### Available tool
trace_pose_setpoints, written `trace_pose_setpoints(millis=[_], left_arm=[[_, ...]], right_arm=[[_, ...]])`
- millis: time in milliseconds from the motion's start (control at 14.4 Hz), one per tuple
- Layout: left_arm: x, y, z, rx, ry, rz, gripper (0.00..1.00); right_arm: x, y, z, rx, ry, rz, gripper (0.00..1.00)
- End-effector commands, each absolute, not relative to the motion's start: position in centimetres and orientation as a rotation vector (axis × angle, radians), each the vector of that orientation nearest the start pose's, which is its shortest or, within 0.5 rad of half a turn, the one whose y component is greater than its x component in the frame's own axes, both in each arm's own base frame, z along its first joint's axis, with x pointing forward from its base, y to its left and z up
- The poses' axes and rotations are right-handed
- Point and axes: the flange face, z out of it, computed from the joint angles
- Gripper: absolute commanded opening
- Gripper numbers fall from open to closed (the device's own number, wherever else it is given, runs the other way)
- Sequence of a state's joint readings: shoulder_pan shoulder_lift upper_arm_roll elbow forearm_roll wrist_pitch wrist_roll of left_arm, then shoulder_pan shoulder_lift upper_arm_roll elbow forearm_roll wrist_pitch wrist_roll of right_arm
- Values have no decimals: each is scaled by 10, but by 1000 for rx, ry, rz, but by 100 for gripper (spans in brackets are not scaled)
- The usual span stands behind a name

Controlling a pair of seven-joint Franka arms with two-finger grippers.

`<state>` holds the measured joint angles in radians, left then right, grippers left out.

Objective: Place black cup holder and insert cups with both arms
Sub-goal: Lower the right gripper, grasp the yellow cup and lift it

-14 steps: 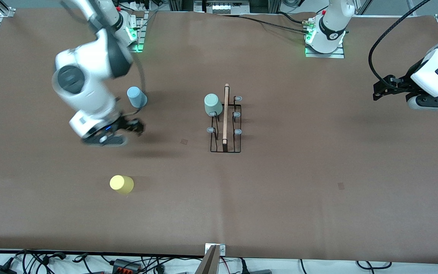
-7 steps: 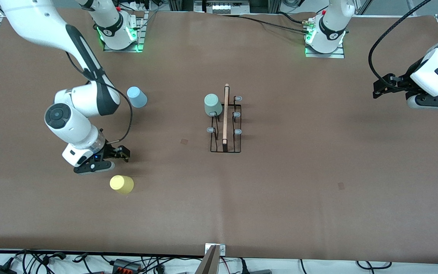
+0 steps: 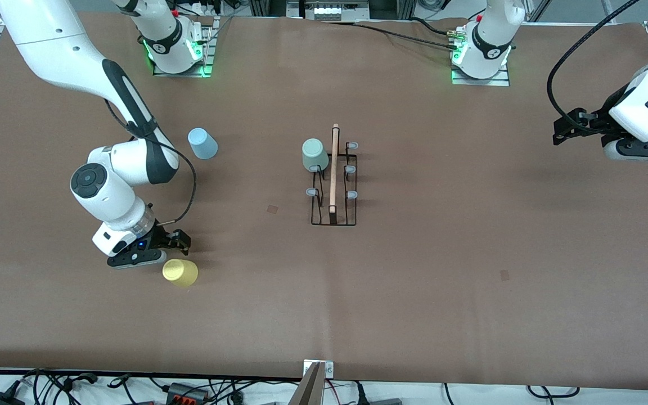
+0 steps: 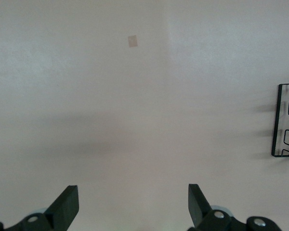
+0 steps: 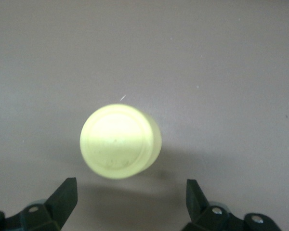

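The right gripper [image 3: 180, 241], fingers [image 5: 62, 195] spread wide and empty, hangs beside the small yellow plastic cup [image 3: 180, 272] standing upside-down on the table [image 3: 470, 270]. It should centre, then descend squarely. The left gripper [image 3: 563, 132] waits open.

black cup holder [image 4: 285, 120] cut by frame edge

My black cup holder [image 3: 333, 188] stands mid-table, a thin wire rack with a pale wooden rod along its top and grey-blue peg tips. A pale green cup [image 3: 314, 154] sits upside down on one of its farthest pegs. Toward my right arm's end, the light blue cup [image 3: 202, 143] and, nearer the front camera, the yellow cup [image 3: 180, 272] rest mouth-down on the table, well apart.
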<state>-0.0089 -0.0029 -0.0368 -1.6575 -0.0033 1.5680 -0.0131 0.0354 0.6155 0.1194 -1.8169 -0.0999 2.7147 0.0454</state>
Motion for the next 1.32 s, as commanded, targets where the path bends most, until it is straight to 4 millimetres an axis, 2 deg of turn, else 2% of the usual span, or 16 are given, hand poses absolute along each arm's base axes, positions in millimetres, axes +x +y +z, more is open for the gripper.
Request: trace_pose_setpoints(millis=[0, 486, 902, 971, 1110, 1249], left_arm=[[549, -22, 592, -3150, 72, 141, 100], [549, -22, 592, -3150, 72, 141, 100], [549, -22, 591, -3150, 72, 143, 100], [549, -22, 591, -3150, 72, 143, 100], [549, -21, 591, -3152, 70, 143, 100], [549, -21, 591, -3152, 70, 143, 100]], right_arm=[[683, 101, 223, -3039, -281, -512, 100], [694, 108, 219, -3005, -269, -604, 100], [694, 108, 212, -2997, -270, -627, 100], [694, 109, 213, -2999, -279, -628, 88], [694, 110, 214, -2998, -290, -631, 45], [694, 111, 216, -2996, -287, -635, 11]])
